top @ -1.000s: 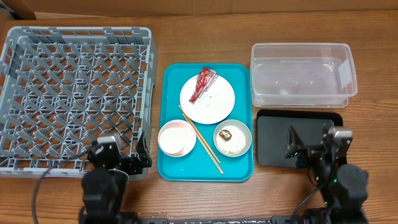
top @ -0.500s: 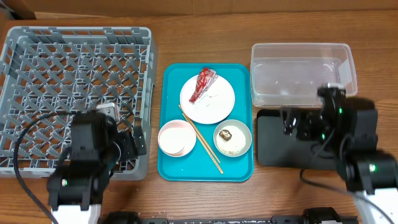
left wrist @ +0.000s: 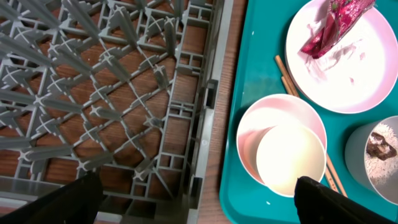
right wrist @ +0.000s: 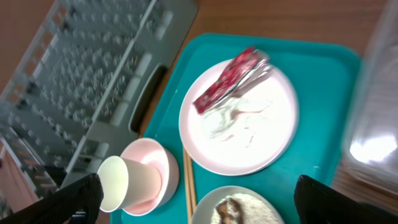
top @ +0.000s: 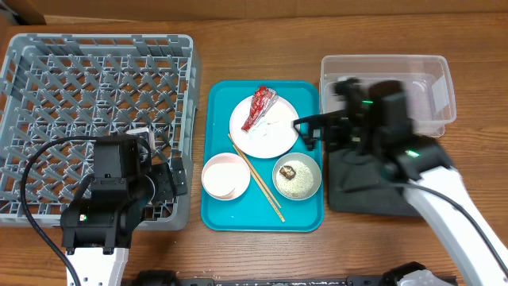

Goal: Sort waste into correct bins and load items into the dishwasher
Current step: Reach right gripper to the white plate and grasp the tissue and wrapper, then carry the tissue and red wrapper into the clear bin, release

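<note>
Left jaws are spread wide with nothing between them. In the left wrist view only the fingers poke in at the bottom corners, above the near right corner of the grey dish rack and the left rim of the teal tray. Right jaws are wide apart too and empty, with the fingers clipped the same way.

From overhead, my right arm is a smeared blur. It covers part of the clear tub at the far right corner of the bench and part of the black tray just nearer me. The rack fills the far left corner, and the teal tray sits mid-bench.

On the teal tray:
- **Plate:** the white plate holds the red wrapper. The left wrist view cuts the wrapper off at the top.
- **Patch:** a white patch lies beside the wrapper. I can't tell if it's napkin or smear.
- **Bowl and cup:** the pink bowl has the white cup lying on its side in it. From overhead the two blend together.
- **Chopsticks:** the chopsticks lie between the two bowls, one end beside the plate's rim.
- **Rice and lump:** the grey-green bowl holds rice and a brown lump. Both wrist views crop this bowl.
</note>
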`<state>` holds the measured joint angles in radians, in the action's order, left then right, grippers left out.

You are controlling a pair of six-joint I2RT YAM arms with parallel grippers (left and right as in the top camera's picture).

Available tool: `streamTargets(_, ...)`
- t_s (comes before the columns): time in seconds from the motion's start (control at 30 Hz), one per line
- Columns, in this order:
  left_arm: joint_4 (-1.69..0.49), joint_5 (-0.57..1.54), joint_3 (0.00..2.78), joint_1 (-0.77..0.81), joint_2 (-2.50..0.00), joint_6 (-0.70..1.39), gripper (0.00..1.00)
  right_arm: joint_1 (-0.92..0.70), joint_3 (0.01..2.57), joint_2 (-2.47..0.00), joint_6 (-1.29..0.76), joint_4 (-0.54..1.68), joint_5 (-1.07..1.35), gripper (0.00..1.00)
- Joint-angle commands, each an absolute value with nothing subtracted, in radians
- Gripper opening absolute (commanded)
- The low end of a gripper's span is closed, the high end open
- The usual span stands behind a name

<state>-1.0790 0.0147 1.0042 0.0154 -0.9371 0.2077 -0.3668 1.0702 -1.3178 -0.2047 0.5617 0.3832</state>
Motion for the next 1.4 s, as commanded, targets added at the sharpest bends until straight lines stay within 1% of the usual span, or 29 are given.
streamTargets(0.0,-1.072,0.015,1.035,0.020,-0.934,0.214,1.00,-0.480,1.166,-1.414,-0.231,0.558,0.214,1.00)
streamTargets(0.1,-1.069,0.015,1.035,0.020,-0.934,0.214,1.00,-0.548,1.200,-1.526,-0.289,0.535,0.109,0.99)
streamTargets(0.23,-1.069,0.015,1.035,0.020,-0.934,0.214,1.00,-0.596,1.200,-1.648,-0.350,0.477,0.052,0.99)
streamTargets(0.4,-1.069,0.015,1.035,0.020,-0.934,0.214,1.00,-0.628,1.200,-1.795,-0.403,0.380,0.047,0.86)
streamTargets(0.53,-1.070,0.016,1.035,0.020,-0.934,0.214,1.00,-0.641,1.200,-1.873,-0.477,0.322,-0.025,0.84)
streamTargets(0.67,-1.074,0.016,1.035,0.020,-0.934,0.214,1.00,-0.640,1.200,-1.930,-0.529,0.302,-0.069,0.76)
streamTargets(0.7,-1.075,0.017,1.035,0.020,-0.934,0.214,1.00,-0.640,1.200,-1.943,-0.529,0.294,-0.066,0.73)
streamTargets(0.8,-1.075,0.019,1.035,0.020,-0.934,0.214,1.00,-0.640,1.200,-1.966,-0.529,0.277,-0.067,0.51)
streamTargets(0.83,-1.075,0.019,1.035,0.020,-0.934,0.214,1.00,-0.640,1.200,-1.966,-0.529,0.272,-0.067,0.41)
streamTargets(0.9,-1.076,0.019,1.035,0.020,-0.934,0.214,1.00,-0.640,1.200,-1.965,-0.529,0.267,-0.067,0.25)
streamTargets(0.97,-1.077,0.019,1.035,0.020,-0.934,0.214,1.00,-0.640,1.201,-1.954,-0.528,0.273,-0.067,0.12)
streamTargets(1.0,-1.077,0.019,1.035,0.020,-0.934,0.214,1.00,-0.640,1.202,-1.943,-0.529,0.282,-0.067,0.07)
streamTargets(1.03,-1.077,0.019,1.035,0.020,-0.934,0.214,1.00,-0.631,1.211,-1.916,-0.528,0.311,-0.071,0.04)
streamTargets(1.2,-1.077,0.019,1.035,0.020,-0.934,0.214,1.00,-0.569,1.274,-1.761,-0.519,0.440,-0.149,0.04)
streamTargets(1.37,-1.076,0.019,1.035,0.020,-0.934,0.214,1.00,-0.479,1.303,-1.610,-0.467,0.540,-0.178,0.04)
